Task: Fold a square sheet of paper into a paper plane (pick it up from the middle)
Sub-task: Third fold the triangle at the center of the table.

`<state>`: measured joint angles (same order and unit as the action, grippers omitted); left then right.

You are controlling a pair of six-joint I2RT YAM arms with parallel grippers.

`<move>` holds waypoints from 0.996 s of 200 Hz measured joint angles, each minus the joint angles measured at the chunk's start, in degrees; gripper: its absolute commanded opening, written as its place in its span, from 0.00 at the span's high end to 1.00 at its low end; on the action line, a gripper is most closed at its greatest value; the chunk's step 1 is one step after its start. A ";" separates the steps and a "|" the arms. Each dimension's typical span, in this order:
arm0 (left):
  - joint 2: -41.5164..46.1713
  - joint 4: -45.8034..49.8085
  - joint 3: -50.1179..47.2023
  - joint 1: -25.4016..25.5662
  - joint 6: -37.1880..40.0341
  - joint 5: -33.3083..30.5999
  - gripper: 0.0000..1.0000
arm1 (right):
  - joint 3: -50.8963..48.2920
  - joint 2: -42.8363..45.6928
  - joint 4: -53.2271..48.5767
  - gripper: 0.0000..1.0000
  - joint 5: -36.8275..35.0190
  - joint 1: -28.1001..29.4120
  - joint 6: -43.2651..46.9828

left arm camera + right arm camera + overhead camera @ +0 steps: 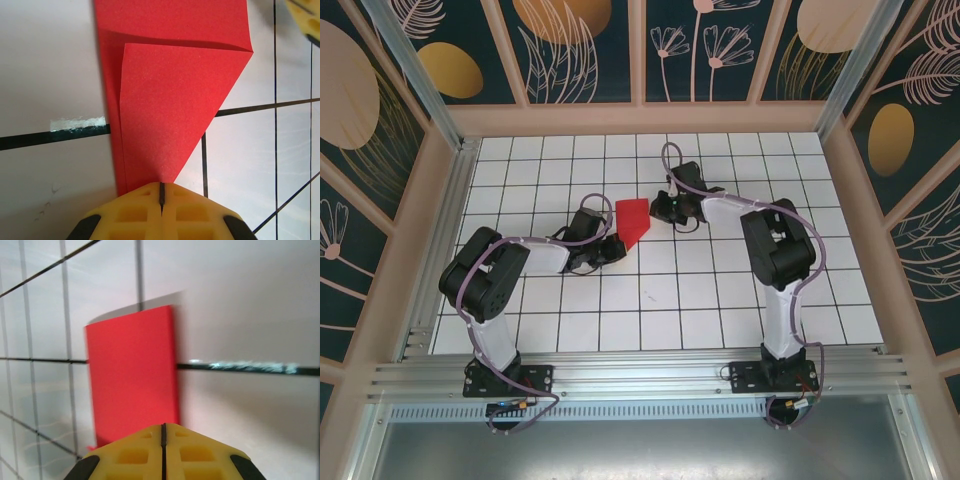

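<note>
Crease work: the square sheet of paper [632, 220] lies part-folded on the table [720, 300], nearer its far edge. Left gripper [617, 246] and right gripper [657, 209], jaws together, flank it; next, we reckon, one must open and lift a corner.

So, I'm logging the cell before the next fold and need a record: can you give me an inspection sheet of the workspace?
Surface: white gridded table, flat, with no spills seen.
Job's things: red paper, part folded, lying on the table and tapering to a point at one end.
Clutter: a small pale patch on a grid line, nothing else seen.
Claws: left claw shut at the paper's point. Right claw shut at the opposite edge. A pinch can't be confirmed.
Cables: purple cables run along both arms, clear of the paper.
Surroundings: floral wall panels, aluminium rail at the near edge.
</note>
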<state>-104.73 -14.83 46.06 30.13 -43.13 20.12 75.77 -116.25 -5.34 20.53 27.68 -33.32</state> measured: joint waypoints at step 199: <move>8.74 4.13 -0.42 -0.02 -2.43 -4.11 0.85 | -6.38 0.24 1.20 0.91 -0.15 7.87 -3.85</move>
<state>-95.98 -10.70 45.65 30.11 -45.56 16.01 69.38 -116.01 -4.14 20.38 35.55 -37.17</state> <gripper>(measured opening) 0.154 0.095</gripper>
